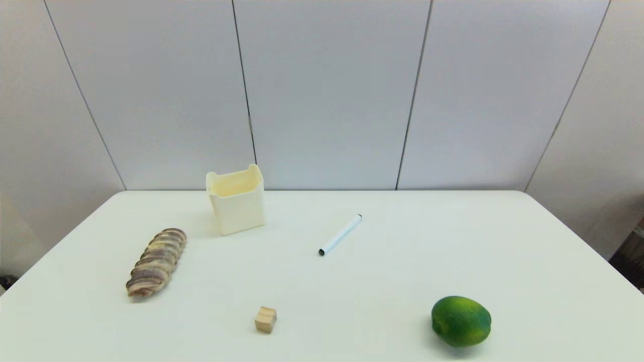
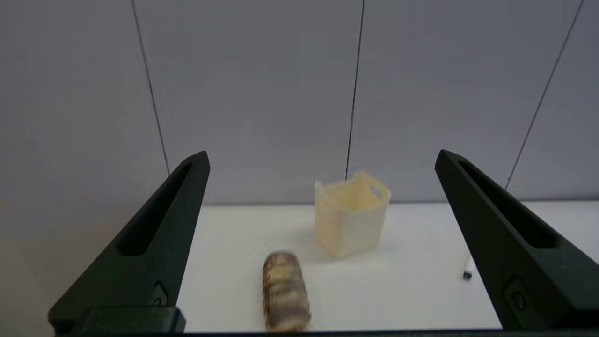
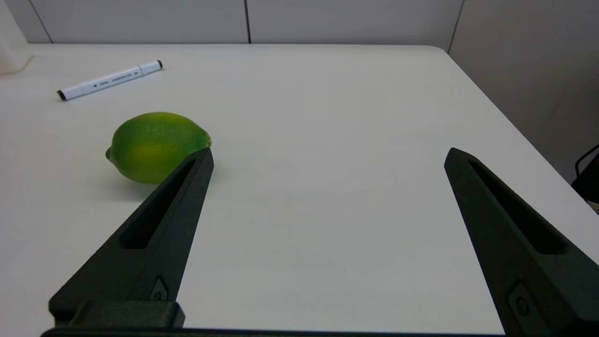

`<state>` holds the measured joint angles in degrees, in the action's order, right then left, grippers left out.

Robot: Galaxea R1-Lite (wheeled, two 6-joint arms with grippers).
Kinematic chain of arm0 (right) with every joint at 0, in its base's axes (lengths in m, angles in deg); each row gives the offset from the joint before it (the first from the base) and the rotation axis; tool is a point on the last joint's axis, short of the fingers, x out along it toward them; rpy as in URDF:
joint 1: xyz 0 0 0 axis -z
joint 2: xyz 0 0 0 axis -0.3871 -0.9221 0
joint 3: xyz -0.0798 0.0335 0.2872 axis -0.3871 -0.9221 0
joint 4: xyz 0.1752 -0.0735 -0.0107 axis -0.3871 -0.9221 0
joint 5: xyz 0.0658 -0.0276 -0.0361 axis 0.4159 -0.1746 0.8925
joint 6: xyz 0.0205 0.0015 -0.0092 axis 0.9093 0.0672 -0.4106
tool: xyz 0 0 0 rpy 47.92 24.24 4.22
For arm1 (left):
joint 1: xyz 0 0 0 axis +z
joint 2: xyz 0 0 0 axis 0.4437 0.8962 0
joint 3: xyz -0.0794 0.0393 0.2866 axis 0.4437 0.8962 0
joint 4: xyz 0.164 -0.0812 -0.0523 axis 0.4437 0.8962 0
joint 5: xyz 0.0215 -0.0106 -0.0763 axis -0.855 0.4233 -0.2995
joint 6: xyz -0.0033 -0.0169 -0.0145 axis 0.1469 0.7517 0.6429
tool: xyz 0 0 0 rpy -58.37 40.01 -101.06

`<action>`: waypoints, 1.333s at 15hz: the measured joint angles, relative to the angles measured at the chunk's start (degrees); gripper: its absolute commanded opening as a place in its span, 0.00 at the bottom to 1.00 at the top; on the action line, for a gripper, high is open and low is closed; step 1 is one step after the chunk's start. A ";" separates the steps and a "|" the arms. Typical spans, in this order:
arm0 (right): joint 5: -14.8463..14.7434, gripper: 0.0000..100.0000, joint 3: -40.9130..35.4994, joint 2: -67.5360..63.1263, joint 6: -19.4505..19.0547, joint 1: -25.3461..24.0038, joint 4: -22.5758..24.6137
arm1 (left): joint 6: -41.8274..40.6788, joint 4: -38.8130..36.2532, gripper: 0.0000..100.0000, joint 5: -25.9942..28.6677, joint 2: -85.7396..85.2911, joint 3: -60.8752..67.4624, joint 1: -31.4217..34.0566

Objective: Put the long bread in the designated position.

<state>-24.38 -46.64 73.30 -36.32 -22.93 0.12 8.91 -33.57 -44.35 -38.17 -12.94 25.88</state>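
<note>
White table (image 1: 382, 281), pale panelled wall (image 1: 327, 90) with dark seams, perhaps dark floor beyond.

My fingers (image 2: 154, 243) are black. The bread (image 1: 156, 262) is striped brown and tan, the cup (image 1: 236, 199) cream, the cube (image 1: 265, 319) tan, the lime (image 1: 461, 321) green, the pen (image 1: 340, 235) white, seemingly black-tipped.

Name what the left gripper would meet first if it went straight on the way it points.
Probably the panelled wall; the open left gripper points above the bread and the cup. Depth is uncertain.
</note>
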 measured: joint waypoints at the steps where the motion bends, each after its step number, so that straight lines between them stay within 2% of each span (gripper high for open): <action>1: 0.00 1.00 0.00 0.00 -0.02 0.00 -0.01 | -0.20 0.00 1.00 0.38 6.06 -5.08 -0.20; 5: 0.00 1.00 0.00 0.00 0.00 0.00 -0.01 | -3.78 0.09 1.00 2.41 28.39 -17.79 -0.61; 10: -0.02 1.00 0.00 0.00 0.01 0.00 0.00 | -7.00 4.46 1.00 2.94 46.73 -21.26 -0.74; 17: 0.00 1.00 0.00 0.00 -0.02 0.00 0.00 | -7.16 17.38 1.00 2.26 58.34 -21.57 0.49; 20: 0.00 1.00 0.00 0.00 0.00 0.00 0.00 | -6.64 18.87 1.00 -1.68 61.93 -21.46 1.08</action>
<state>-24.38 -46.64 73.30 -36.32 -22.93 0.12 2.27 -14.70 -46.04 23.76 -34.40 26.96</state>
